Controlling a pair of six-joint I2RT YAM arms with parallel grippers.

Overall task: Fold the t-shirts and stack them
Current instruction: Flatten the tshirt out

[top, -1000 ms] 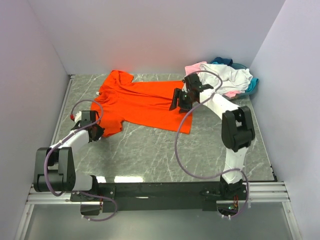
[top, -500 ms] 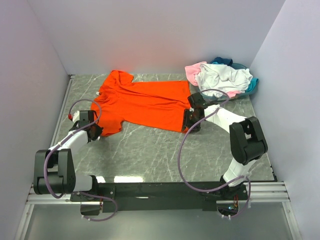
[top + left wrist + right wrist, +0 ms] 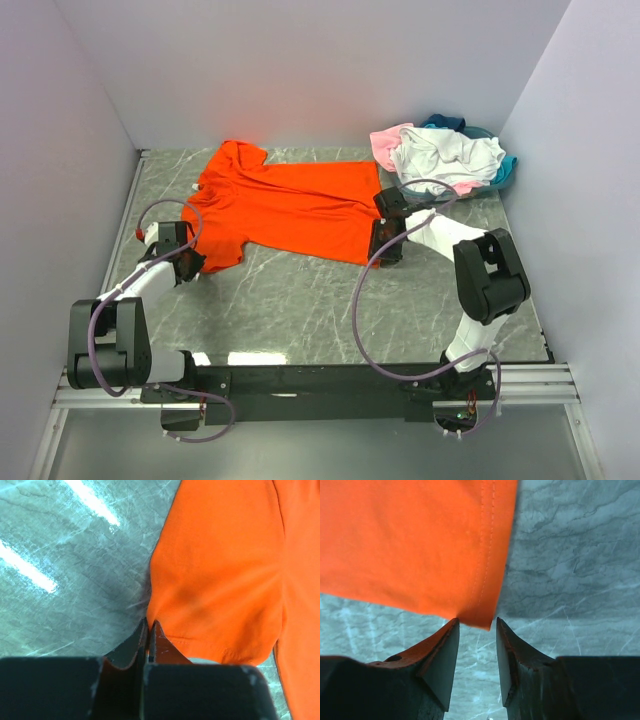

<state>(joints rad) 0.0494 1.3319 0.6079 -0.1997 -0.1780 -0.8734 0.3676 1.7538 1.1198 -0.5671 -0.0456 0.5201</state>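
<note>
Orange t-shirt [image 3: 290,205] flat on marble table [image 3: 300,300]

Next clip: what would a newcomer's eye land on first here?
The bright orange t-shirt, spread flat across the middle of the grey marbled table, dominates the scene. The left gripper is pinched shut on its sleeve edge at the left, while the right gripper stands open around the shirt's near right corner. A crumpled pile of white, pink and teal shirts sits in the far right corner.
</note>
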